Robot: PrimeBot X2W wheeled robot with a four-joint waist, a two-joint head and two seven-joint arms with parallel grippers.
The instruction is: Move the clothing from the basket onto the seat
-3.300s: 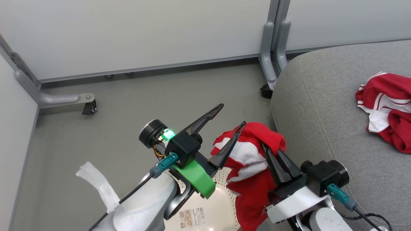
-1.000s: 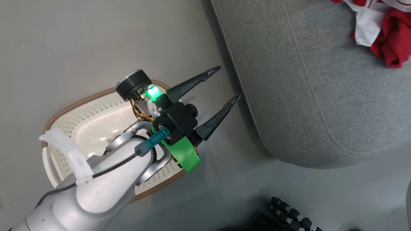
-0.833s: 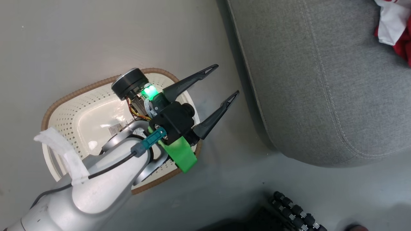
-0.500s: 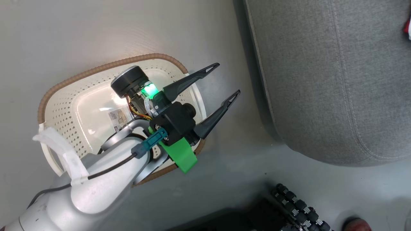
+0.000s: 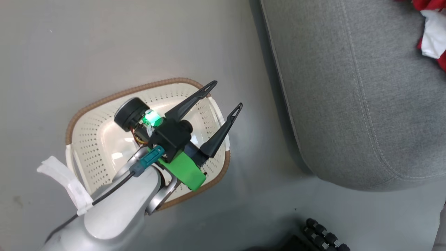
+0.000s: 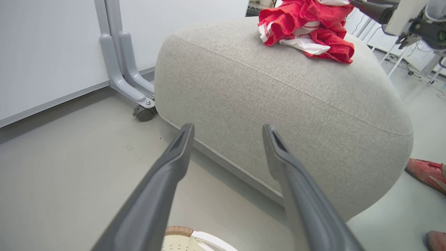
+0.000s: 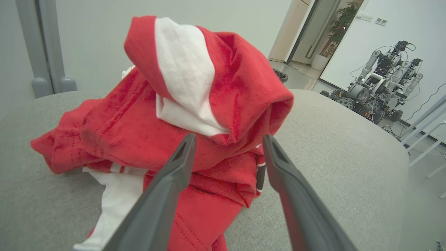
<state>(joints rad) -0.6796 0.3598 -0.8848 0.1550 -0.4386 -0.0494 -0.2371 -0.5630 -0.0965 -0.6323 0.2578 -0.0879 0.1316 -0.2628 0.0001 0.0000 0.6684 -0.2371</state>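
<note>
I judge it nearly done: basket (image 5: 89,146) looks empty, clothing (image 7: 209,104) heaped on seat (image 7: 331,146). Right end effector (image 7: 228,137) released; left end effector (image 5: 226,94) spread, holding nothing.

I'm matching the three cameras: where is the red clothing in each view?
Head view: clothing at the top right corner, cut off by the edge.
Left wrist view: top, right of centre.
Right wrist view: centre, heaped up close.
Shared landmark: the grey seat beneath it.

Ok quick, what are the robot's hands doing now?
Left gripper: open, empty, over the basket.
Right gripper: open, by the red clothing on the seat.
</note>
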